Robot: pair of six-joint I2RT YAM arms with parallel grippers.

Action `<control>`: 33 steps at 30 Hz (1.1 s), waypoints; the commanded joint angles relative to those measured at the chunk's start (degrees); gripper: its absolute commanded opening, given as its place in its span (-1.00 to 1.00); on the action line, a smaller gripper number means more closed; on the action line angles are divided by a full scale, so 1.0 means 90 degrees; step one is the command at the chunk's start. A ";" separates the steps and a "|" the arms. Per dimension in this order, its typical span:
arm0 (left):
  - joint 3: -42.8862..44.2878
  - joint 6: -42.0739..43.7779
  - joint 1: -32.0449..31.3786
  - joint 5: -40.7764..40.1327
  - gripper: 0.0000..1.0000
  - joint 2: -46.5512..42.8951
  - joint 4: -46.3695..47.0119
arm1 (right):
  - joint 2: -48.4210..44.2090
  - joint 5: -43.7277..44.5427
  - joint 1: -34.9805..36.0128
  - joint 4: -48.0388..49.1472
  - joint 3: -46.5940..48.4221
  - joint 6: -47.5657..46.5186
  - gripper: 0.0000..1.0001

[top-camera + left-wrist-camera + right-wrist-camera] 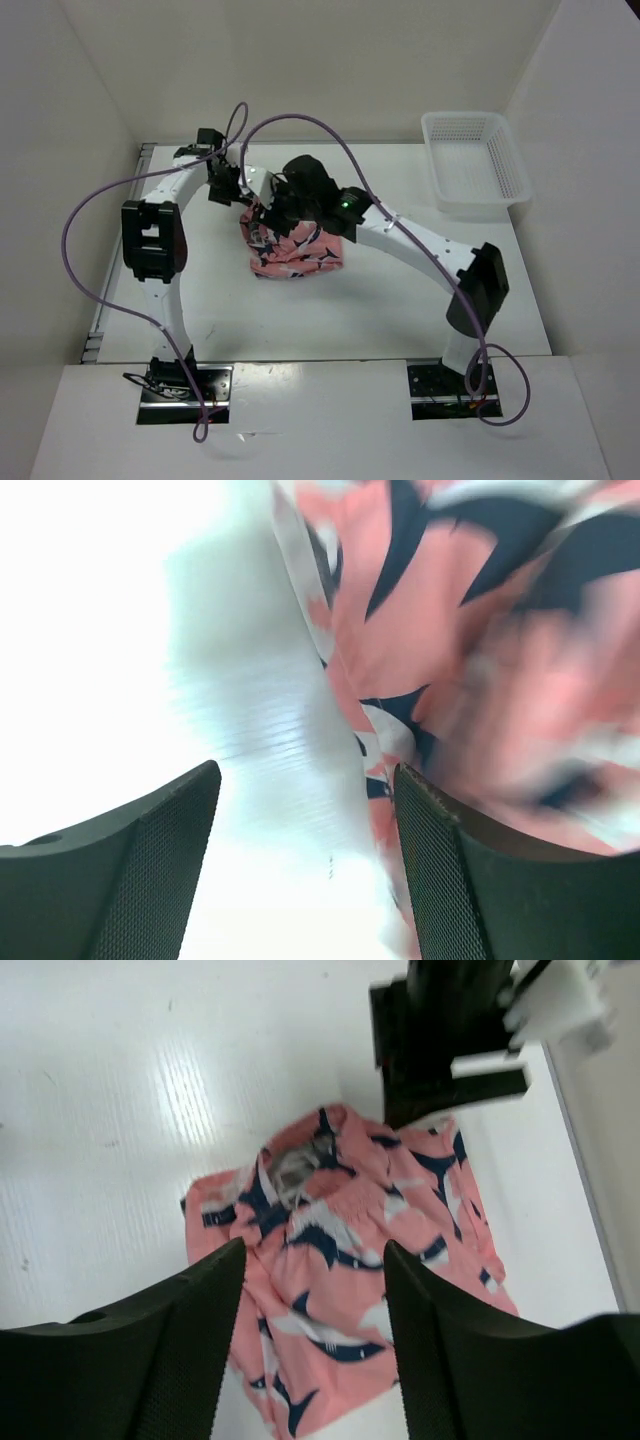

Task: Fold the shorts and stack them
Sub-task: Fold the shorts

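Shorts (300, 255) in heap on table (390, 310)

Shorts (297, 252): pink, navy/white print, bunched pile, table (330, 320) ctr. Left gripper (236, 193) at its far edge, right gripper high above its middle. Mesh basket (476, 162): far-R corner, well apart.

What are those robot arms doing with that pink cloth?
Two robot arms are folding pink shorts with a navy print. The shorts lie bunched on the table. Both pincers hang open over them, holding nothing: the left pincer by their edge, the right pincer above the middle. A white basket stands off to the side.
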 commanded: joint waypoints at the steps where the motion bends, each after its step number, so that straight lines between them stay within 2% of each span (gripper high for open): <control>1: 0.0554 0.0144 0.0021 -0.0092 0.55 -0.0815 -0.0132 | -0.0270 0.0202 -0.0027 0.0179 -0.0970 -0.0348 0.23; 7: 0.0458 0.0144 -0.0545 0.0661 0.63 -0.1040 -0.0357 | -0.0212 0.0642 -0.0085 0.0619 -0.1880 -0.0847 0.21; 11: 0.0193 0.0144 -0.0808 0.0652 0.63 -0.0583 -0.0542 | 0.0013 0.0642 -0.0222 0.0765 -0.2016 -0.0848 0.21; 13: 0.0193 0.0144 -0.0809 0.0934 0.63 -0.0270 -0.0670 | 0.0198 0.0642 -0.0348 0.0766 -0.2085 -0.0848 0.21; 15: 0.0193 0.0144 -0.0867 0.1159 0.58 -0.0113 -0.0748 | 0.0257 0.0565 -0.0417 0.0766 -0.2144 -0.0848 0.21; 21: 0.0359 0.0144 -0.0936 0.0867 0.40 0.0161 -0.0962 | 0.0325 0.0632 -0.0418 0.0834 -0.2465 -0.1034 0.23; 25: 0.0359 0.0144 -0.0936 0.0964 0.17 0.0220 -0.1031 | 0.0491 0.0701 -0.0418 0.1001 -0.2700 -0.1034 0.23; 29: 0.0359 0.0144 -0.0936 0.1051 -0.20 0.0220 -0.1090 | 0.0618 0.0701 -0.0418 0.1088 -0.2769 -0.1102 0.21; 30: 0.0359 0.0144 -0.0936 0.1052 -0.44 0.0220 -0.1090 | 0.0676 0.0769 -0.0418 0.1089 -0.2837 -0.1102 0.17; 33: 0.0436 0.0144 -0.0936 0.1111 -0.82 0.0278 -0.1090 | 0.0852 0.0934 -0.0476 0.1294 -0.2837 -0.1034 -0.20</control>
